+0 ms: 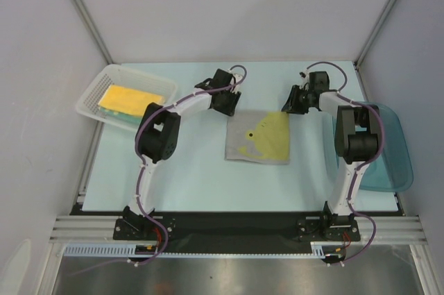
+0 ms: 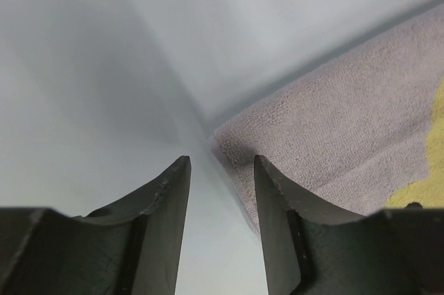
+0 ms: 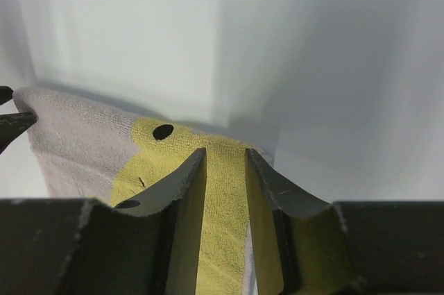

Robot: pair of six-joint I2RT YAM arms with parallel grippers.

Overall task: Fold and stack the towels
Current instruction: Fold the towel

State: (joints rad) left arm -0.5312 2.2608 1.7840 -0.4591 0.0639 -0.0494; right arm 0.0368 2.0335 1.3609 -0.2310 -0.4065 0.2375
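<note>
One towel (image 1: 258, 137), pale grey with a yellow chick face, lies flat in the middle of the table. My left gripper (image 1: 232, 105) is at its far left corner, low on the table, with the jaws apart. In the left wrist view (image 2: 220, 163) the towel's corner (image 2: 347, 149) lies just by the right finger, and nothing is held. My right gripper (image 1: 286, 106) is at the far right corner. In the right wrist view (image 3: 225, 153) its jaws stand apart with the towel's yellow edge (image 3: 225, 191) in the gap between them. Folded towels (image 1: 128, 100), yellow over teal, lie in the basket.
A white mesh basket (image 1: 90, 100) stands at the far left of the table. A blue translucent tub (image 1: 395, 163) sits at the right edge beside the right arm. White walls enclose the table at the back and sides.
</note>
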